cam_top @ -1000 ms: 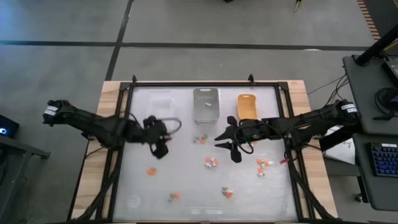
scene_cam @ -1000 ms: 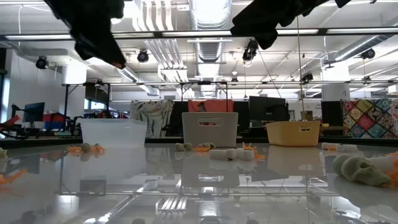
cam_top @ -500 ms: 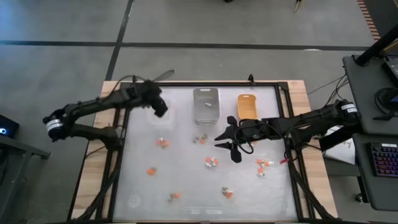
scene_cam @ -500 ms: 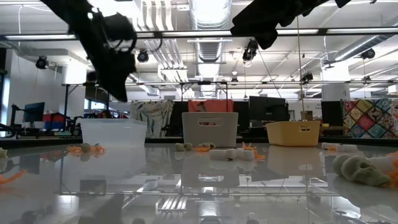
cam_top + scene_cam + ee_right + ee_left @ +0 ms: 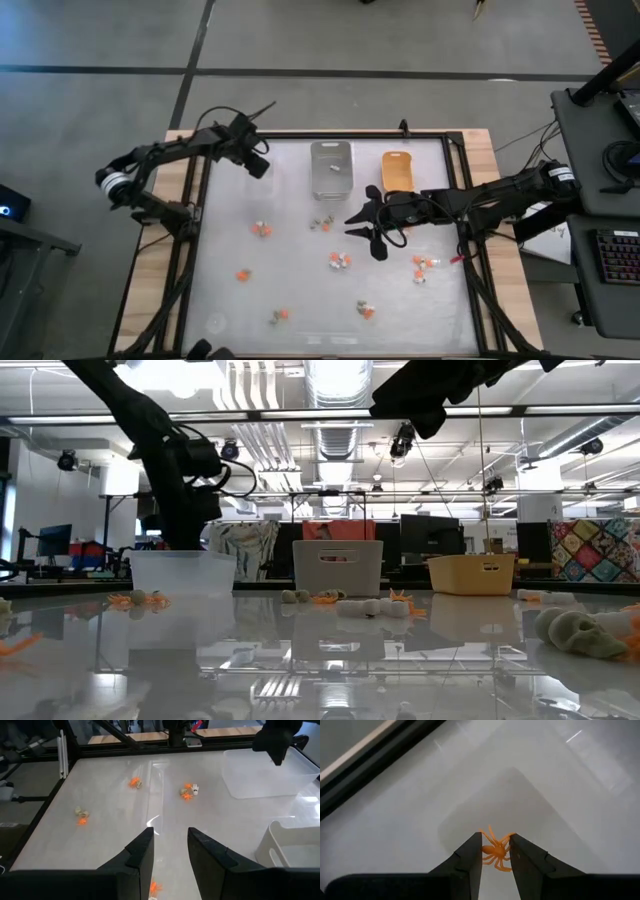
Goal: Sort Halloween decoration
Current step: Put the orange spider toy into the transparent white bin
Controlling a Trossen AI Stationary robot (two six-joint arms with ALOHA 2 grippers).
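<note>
- Orange spider trinket (image 5: 496, 852) sat pinched between the jaws of the left gripper (image 5: 495, 851), its legs sticking out past both dark fingers (image 5: 470, 857).
- That left gripper (image 5: 255, 165) hung over the clear tray (image 5: 262, 168) at the far left of the tray row, and the wrist view looked straight down into the tray's translucent floor (image 5: 520, 800).
- From table height, the left arm (image 5: 180, 480) came down to just above the clear tray (image 5: 184, 572).
- The right gripper (image 5: 362, 228) hovered near the middle of the counter (image 5: 300, 300), in front of the grey tray (image 5: 331, 168) and the orange-yellow tray (image 5: 397, 170).
- Its jaws stood released, with bare counter showing in the gap between the two fingers (image 5: 140, 855), and nothing was held.
- Loose trinkets lay scattered over the counter: a cluster (image 5: 262, 229) below the clear tray, one cluster (image 5: 321, 223) in front of the grey tray, another (image 5: 340, 262) near the centre, some (image 5: 424, 266) toward the right edge, an orange one (image 5: 242, 275) with a pale one beside it on the left, and two groups (image 5: 280, 317) (image 5: 366, 310) near the front.
- A pale skull-shaped piece (image 5: 580, 632) rested close to the low camera on the right.
</note>
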